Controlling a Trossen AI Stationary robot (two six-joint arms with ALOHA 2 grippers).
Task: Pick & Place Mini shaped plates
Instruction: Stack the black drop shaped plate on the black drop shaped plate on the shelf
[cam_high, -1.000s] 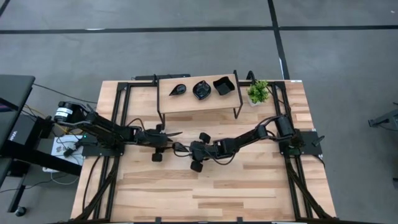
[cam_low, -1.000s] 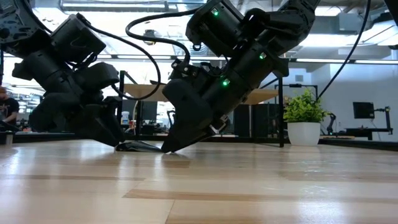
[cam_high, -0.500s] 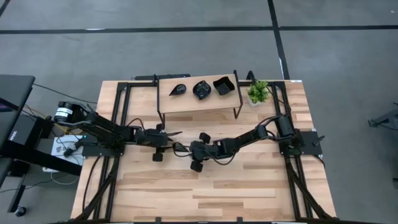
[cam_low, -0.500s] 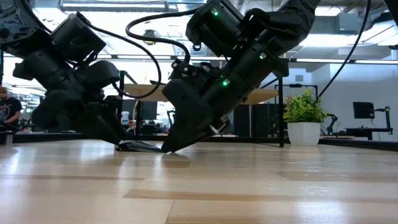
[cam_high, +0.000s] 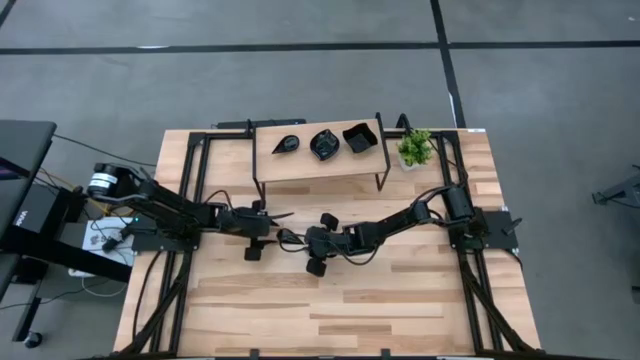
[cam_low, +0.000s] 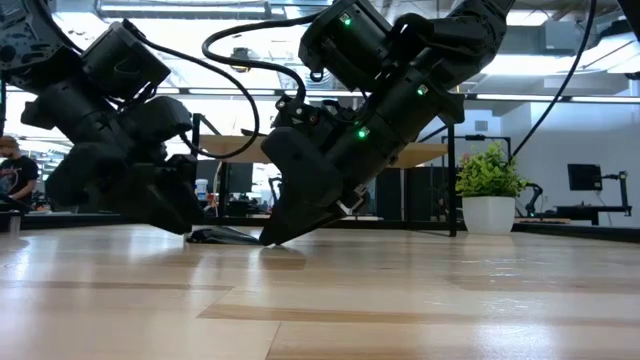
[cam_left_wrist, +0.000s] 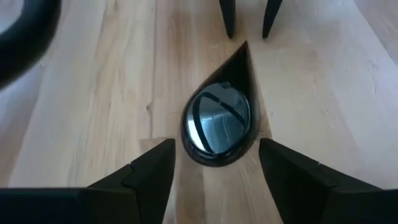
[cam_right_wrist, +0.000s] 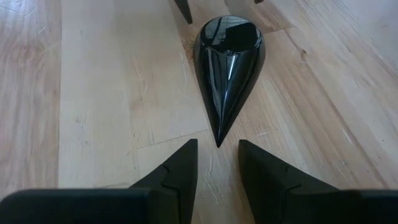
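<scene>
Teardrop-shaped glossy black mini plate (cam_left_wrist: 219, 118) lies flat on the light wooden bench (cam_high: 400, 300), just in front of the small raised shelf (cam_high: 320, 160), and I have both arms meeting over it from opposite sides. My left gripper (cam_left_wrist: 214, 168) sits at the rounded end with its fingers spread wide on either side of the rim, touching nothing, so the plate rests free on the wood between them. My right gripper (cam_right_wrist: 217, 155) faces the pointed tip with its fingers (cam_right_wrist: 171, 168) parted only narrowly and holding nothing; the tip sits just short of the gap. I judge this arrangement is meant to let one arm steady or line up the flat plate while the other takes it, since such a low dish gives little edge to grab.

Three more glossy black mini plates (cam_high: 322, 143), a leaf, a scalloped round and a square, already stand in a row on the shelf, which I take as the destination. A small green potted plant (cam_high: 415, 148) stands beside it, clear of the work.
</scene>
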